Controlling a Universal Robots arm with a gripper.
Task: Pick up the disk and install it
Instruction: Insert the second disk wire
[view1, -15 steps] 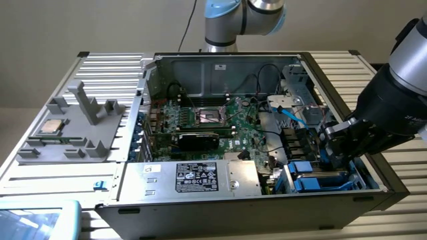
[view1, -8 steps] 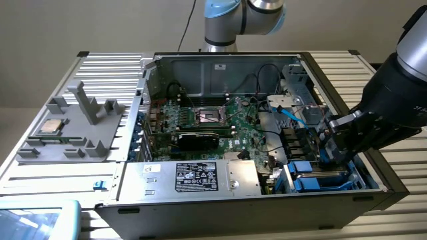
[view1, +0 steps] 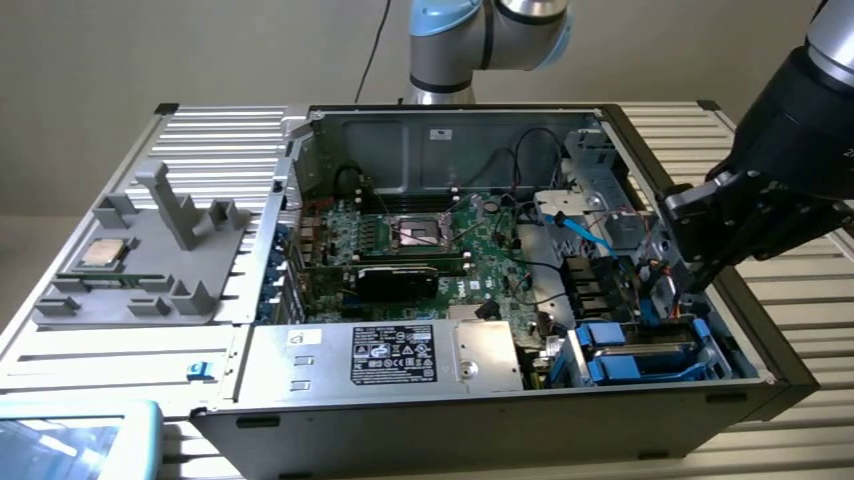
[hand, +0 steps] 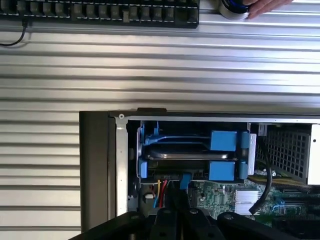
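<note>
Tablet corner (view1: 67, 440): nearest edge of the exterior view, at about 7 o'clock, pale blue frame, lying on the slatted table (view1: 787, 320)
Power supply (view1: 400, 352): silver box with a black label, at 6 o'clock inside the open computer case (view1: 481, 430)
Disk (view1: 641, 357): seated flat in the drive bay at the case's near corner, about 4 o'clock in the exterior view; blue carrier framing a grey body; in the wrist view (hand: 187, 152) lying level between blue side rails, with red and yellow wires just beside it
Gripper (view1: 697, 283): black, fingers clenched together on nothing, tip hovering above the case near the disk, apart from its top face; in the wrist view (hand: 176, 207) dark fingers pressed together near the carrier edge
Motherboard (view1: 427, 245): green, centre of the case, bare processor socket in the middle, black card below it
Grey fixture (view1: 154, 250): at 9 o'clock outside the case, upright posts on it, small square silver chip (view1: 104, 254) resting on its left part
Arm (view1: 467, 40): grey and light blue joint at 12 o'clock behind the case
Keyboard (hand: 100, 11): black, on the table beyond the case in the wrist view, fingertips of a person's hand (hand: 265, 6) near it
</note>
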